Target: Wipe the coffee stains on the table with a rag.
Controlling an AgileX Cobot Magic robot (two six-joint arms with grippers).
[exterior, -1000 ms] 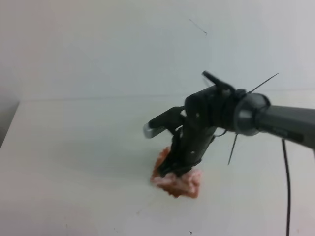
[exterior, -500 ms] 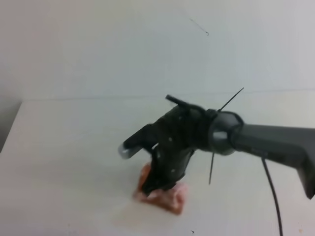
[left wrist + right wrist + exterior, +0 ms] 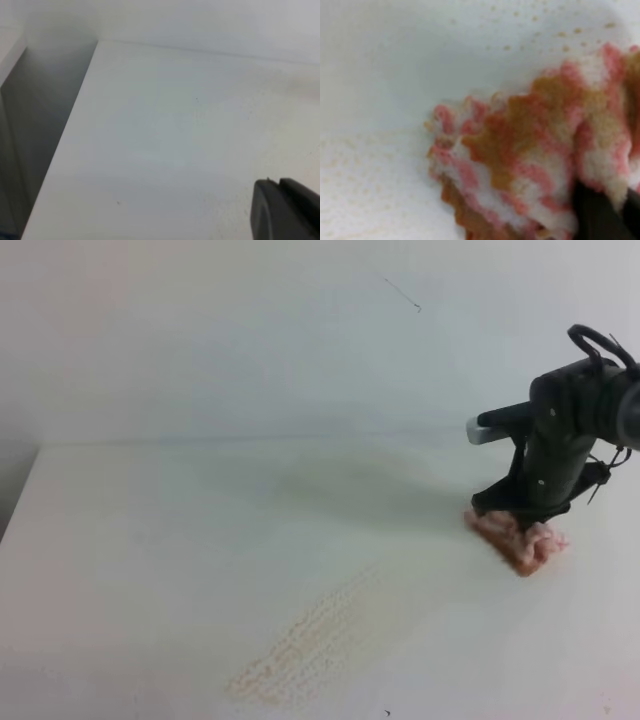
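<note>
Faint coffee smear lower centre, rag held at far right

Your coffee stains (image 3: 305, 645) now read as a pale streak lying diagonally, lower left to upper right. The rag (image 3: 518, 539) sits up and to its right, clenched in your right gripper (image 3: 522, 512) and pressed on the white table (image 3: 150, 540). Sweep back down-left along that streak. Left gripper (image 3: 285, 210): only its tip shows, grip unclear.

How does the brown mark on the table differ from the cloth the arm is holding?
The stain is a flat, faint, speckled brown streak lying near the front of the table; the rag is a thick, bunched lump, pink and white, at the far right. The stain lies bare, while the rag sits under the right gripper. Both show the same coffee brown: the rag has brown patches.
</note>
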